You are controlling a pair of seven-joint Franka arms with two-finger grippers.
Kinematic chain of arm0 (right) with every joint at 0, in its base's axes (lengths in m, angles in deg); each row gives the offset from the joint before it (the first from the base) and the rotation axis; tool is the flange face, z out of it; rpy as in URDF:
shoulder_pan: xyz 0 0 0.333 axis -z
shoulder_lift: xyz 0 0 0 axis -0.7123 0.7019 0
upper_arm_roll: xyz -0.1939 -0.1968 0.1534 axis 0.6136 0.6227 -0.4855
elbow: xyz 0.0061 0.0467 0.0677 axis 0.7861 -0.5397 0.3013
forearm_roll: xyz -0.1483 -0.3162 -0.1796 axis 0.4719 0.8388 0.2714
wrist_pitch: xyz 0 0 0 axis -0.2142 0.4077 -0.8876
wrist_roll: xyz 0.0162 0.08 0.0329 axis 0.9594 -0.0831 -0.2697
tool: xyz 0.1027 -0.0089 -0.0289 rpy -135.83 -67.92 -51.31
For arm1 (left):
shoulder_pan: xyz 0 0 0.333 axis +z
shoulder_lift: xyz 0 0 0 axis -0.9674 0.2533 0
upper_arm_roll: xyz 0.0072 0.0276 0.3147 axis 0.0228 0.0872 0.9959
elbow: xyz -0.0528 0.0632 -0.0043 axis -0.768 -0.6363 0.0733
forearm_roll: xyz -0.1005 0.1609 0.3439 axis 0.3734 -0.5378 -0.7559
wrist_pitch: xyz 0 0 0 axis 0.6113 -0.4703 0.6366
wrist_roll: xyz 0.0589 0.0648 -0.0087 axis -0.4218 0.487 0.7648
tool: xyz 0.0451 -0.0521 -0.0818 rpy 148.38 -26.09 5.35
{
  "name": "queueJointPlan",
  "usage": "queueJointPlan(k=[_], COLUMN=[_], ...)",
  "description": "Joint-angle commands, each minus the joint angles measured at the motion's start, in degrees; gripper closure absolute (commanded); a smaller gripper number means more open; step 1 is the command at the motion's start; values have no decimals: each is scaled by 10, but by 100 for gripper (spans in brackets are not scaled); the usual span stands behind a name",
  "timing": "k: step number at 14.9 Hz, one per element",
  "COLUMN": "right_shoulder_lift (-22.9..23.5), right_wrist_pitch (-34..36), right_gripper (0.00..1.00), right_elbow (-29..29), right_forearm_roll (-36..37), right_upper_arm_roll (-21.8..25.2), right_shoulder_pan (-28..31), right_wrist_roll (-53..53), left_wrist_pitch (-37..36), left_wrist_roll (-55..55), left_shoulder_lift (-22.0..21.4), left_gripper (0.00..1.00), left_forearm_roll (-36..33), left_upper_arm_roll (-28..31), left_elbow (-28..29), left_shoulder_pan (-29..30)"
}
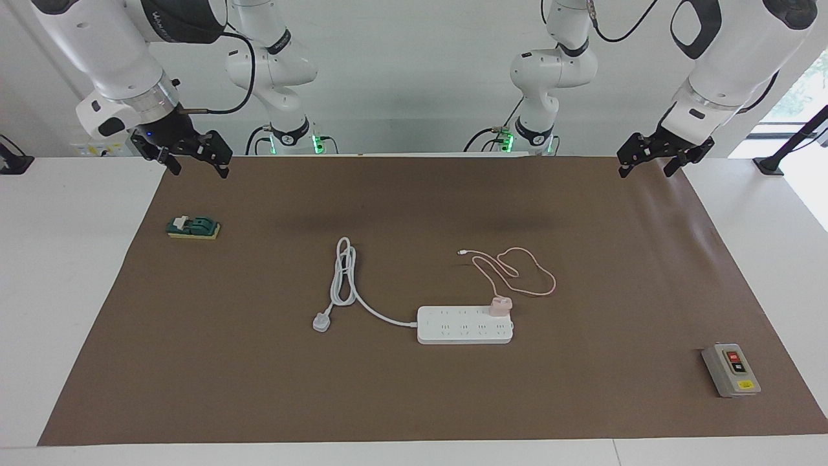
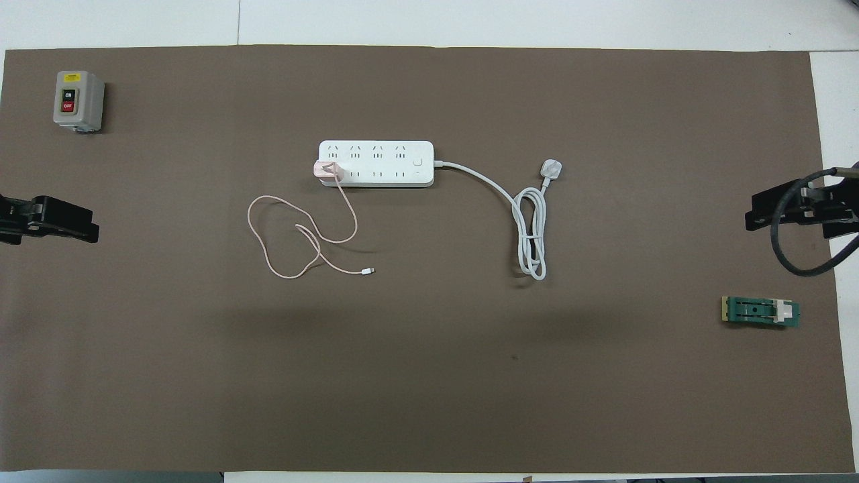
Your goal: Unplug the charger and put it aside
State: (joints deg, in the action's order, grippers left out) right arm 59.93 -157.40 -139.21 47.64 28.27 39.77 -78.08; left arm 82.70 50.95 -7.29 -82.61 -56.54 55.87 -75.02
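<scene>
Still plugged into the power strip mid-desk, the charger sits at the strip's end toward the left arm, well apart from both raised end effectors: left end effector and right end effector spread wide, empty.

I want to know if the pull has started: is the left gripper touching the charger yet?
Apart. The facing view shows the left gripper up over the mat's corner, a long stretch of bare mat from the charger, which sits plugged into the power strip.
</scene>
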Motion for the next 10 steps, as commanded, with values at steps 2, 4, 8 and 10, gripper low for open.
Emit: queueJointPlan(k=[2,4,8,10], right_shoulder_lift=[-6,-6,-6,-6], right_wrist_pitch=[8,8,8,8], right_gripper=[0,0,0,0], right_elbow=[-6,-6,-6,-6], right_forearm_roll=[8,8,8,8], right_upper_arm_roll=[-3,-3,-3,-3], right_shoulder_pan=[5,5,5,5], right_wrist_roll=[-12,-12,-12,-12], left_wrist_pitch=[-20,-13,-9,1], left_wrist_roll=[64,118,254,376], left_shoulder_lift=[33,39,66,90], left_gripper=[0,0,0,0], left_forearm_roll=[-4,-3,0,24], left_upper_arm_roll=[2,2,1,0], left_elbow=[-47,-47,-55,-70], left_shoulder_pan=[-7,-23,-62,-85])
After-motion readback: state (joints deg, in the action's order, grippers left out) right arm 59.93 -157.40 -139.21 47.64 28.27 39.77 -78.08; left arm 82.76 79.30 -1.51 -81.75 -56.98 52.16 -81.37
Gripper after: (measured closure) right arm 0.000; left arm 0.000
